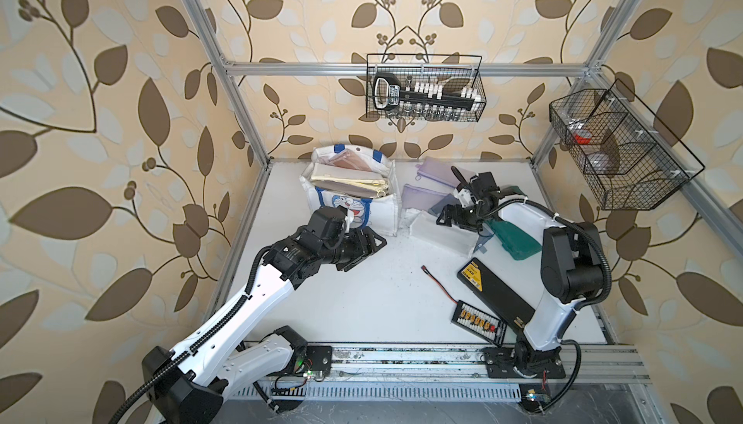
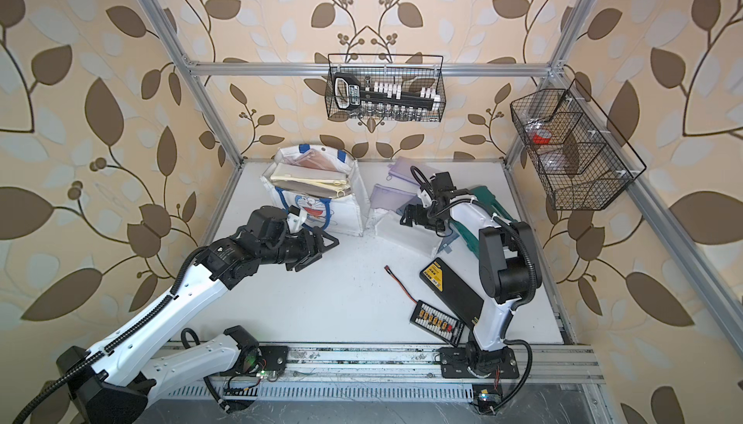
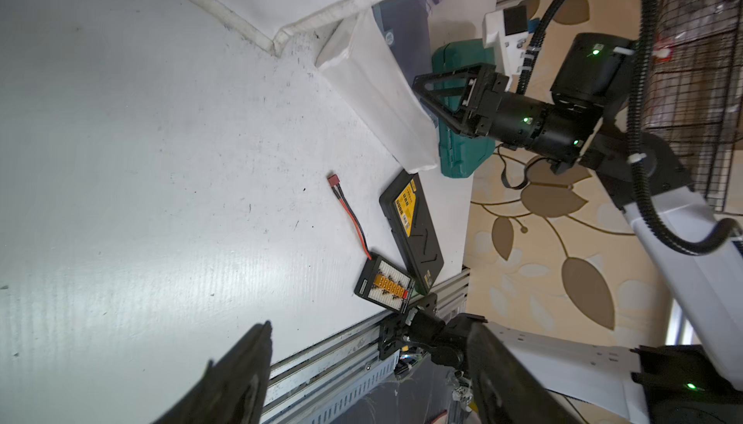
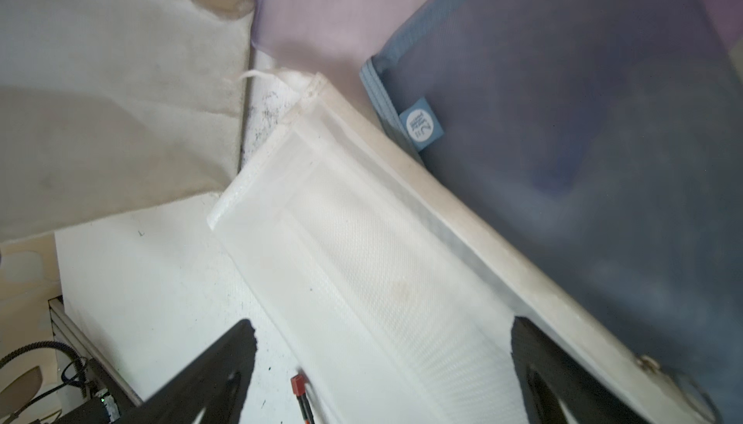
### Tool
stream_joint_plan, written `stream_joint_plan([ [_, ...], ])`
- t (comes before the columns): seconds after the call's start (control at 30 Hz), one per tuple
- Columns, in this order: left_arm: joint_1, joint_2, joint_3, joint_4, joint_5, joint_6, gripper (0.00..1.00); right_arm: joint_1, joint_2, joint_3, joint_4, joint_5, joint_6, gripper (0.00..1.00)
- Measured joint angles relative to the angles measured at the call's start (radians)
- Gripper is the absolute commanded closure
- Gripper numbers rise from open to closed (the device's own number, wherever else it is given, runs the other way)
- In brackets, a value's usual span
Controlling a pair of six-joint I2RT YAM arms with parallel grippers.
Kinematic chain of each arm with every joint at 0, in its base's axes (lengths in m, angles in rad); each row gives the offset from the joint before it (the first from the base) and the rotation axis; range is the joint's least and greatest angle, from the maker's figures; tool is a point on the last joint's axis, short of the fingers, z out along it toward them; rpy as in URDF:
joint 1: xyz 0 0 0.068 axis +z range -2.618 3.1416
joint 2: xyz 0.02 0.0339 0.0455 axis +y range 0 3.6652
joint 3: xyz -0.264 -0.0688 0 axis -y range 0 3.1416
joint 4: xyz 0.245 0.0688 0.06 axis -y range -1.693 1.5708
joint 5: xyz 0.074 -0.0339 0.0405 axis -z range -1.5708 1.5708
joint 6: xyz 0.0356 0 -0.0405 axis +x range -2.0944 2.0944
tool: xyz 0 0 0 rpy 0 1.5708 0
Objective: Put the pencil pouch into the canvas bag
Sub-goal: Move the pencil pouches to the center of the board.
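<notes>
The white canvas bag (image 1: 386, 210) (image 2: 356, 206) with blue handles and a cartoon cat face stands at the back left of the table and holds several flat pouches. Just to its right a white mesh pencil pouch (image 1: 436, 235) (image 2: 404, 235) (image 3: 382, 92) (image 4: 362, 261) lies flat on the table. My right gripper (image 1: 452, 221) (image 2: 418, 219) (image 4: 382, 323) hangs open over this pouch, its jaws straddling the pouch's width and gripping nothing. My left gripper (image 1: 364, 255) (image 2: 317, 253) (image 3: 370, 327) is open and empty, raised in front of the bag's near corner.
Purple pouches (image 1: 422, 196) and a blue-grey pouch (image 4: 563, 140) overlap behind the white one. A green tool case (image 1: 518, 243), a black case (image 1: 496, 287), a connector board (image 1: 478, 321) with a red-black wire (image 1: 438, 281) lie on the right. Wire baskets (image 1: 426, 88) (image 1: 619, 148) hang on the frame.
</notes>
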Motion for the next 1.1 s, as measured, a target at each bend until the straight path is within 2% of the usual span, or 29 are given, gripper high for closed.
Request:
stream_joint_plan([
  [0.2, -0.168, 0.082, -0.058, 0.039, -0.064, -0.039, 0.24, 0.002, -0.045, -0.118, 0.022, -0.018, 0.000, 0.03],
  [0.33, -0.230, 0.174, -0.057, 0.085, -0.098, -0.060, 0.24, 0.018, -0.087, -0.185, 0.051, -0.044, 0.015, 0.04],
  [0.47, -0.249, 0.234, -0.057, 0.129, -0.134, -0.095, 0.19, 0.056, -0.136, -0.238, 0.079, -0.077, 0.048, 0.04],
  [0.57, -0.249, 0.261, -0.057, 0.174, -0.166, -0.128, 0.16, 0.125, -0.162, -0.264, 0.106, -0.103, 0.087, 0.04],
  [0.77, -0.249, 0.359, -0.024, 0.187, -0.239, -0.157, 0.17, 0.244, -0.203, -0.322, 0.177, -0.193, 0.183, 0.05],
  [0.87, -0.249, 0.398, 0.000, 0.179, -0.273, -0.167, 0.19, 0.220, -0.272, -0.341, 0.177, -0.232, 0.225, 0.05],
  [1.0, -0.249, 0.452, 0.027, 0.180, -0.294, -0.176, 0.21, 0.106, -0.368, -0.340, 0.177, -0.269, 0.236, 0.05],
  [1.1, -0.248, 0.531, 0.069, 0.182, -0.299, -0.179, 0.22, 0.018, -0.377, -0.327, 0.158, -0.276, 0.214, 0.05],
])
